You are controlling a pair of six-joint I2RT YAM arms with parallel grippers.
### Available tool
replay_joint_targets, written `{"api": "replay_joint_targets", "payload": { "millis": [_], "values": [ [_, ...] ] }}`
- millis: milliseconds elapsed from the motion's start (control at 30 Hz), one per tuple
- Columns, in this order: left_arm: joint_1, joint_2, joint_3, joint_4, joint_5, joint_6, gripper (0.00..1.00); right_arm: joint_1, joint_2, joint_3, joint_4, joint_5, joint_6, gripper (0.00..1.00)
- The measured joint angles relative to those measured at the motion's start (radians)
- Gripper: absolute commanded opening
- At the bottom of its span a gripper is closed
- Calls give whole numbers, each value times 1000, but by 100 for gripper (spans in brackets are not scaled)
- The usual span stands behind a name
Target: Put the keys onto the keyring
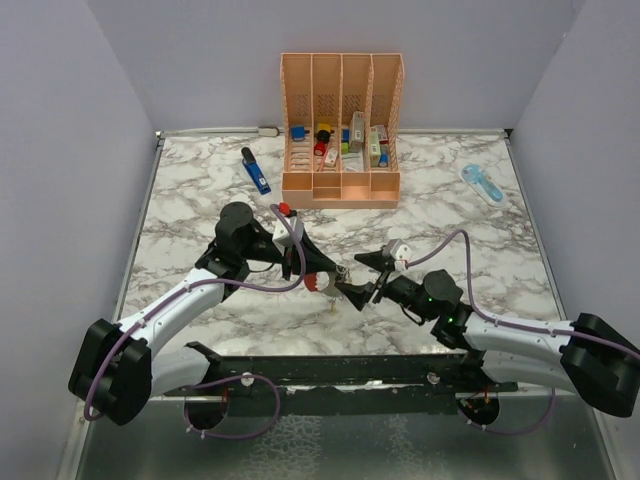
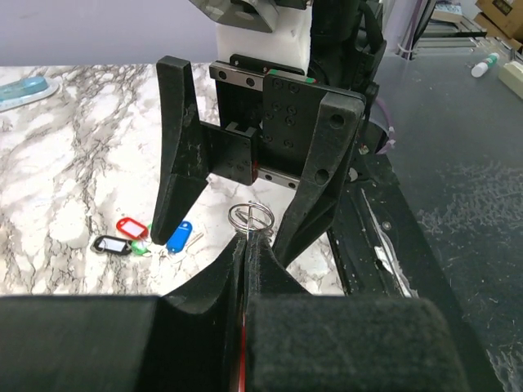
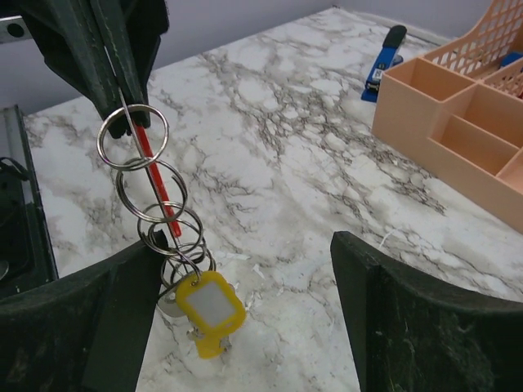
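**Top view:** The left hand (image 1: 328, 272) and right hand (image 1: 352, 277) meet tip to tip over the near middle of the marble counter (image 1: 200, 200). The red-and-white keyring (image 1: 318, 283) sits at the left hand's tip. A peach organiser (image 1: 342, 185) stands at the far side, with a blue tool (image 1: 256, 170) to its left and a pale gadget (image 1: 483, 183) to its right.

**Left wrist:** The left hand (image 2: 245, 245) is pinched tight, and a wire ring (image 2: 249, 216) stands above its tips. The right hand (image 2: 222, 233) faces it, spread wide and empty. Loose keys (image 2: 131, 227) with red, black, green and blue tags lie clustered on the counter beside it.

**Right wrist:** The right hand (image 3: 245, 245) gapes open and holds nothing. The left hand (image 3: 110, 90) grips the keyring (image 3: 155, 180), whose red bar runs through a chain of rings (image 3: 151, 189). A yellow key (image 3: 211, 304) hangs at the bottom of the chain.
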Motion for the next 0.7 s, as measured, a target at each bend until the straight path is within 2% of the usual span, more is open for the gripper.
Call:
{"api": "replay_joint_targets", "payload": {
  "millis": [100, 333, 533, 600, 700],
  "values": [
    [0, 0, 0, 30, 2, -22, 0, 0, 32, -2, 76, -20, 0, 75],
    [0, 5, 0, 93, 4, -68, 0, 0, 130, 1, 185, -63, 3, 53],
    [1, 11, 0, 95, 3, -69, 0, 0, 154, 16, 203, -87, 11, 34],
    [1, 13, 0, 95, 3, -68, 0, 0, 154, 19, 207, -96, 12, 24],
    [1, 17, 0, 96, 2, -61, 0, 0, 157, 25, 205, -116, 14, 20]
  ]
}}
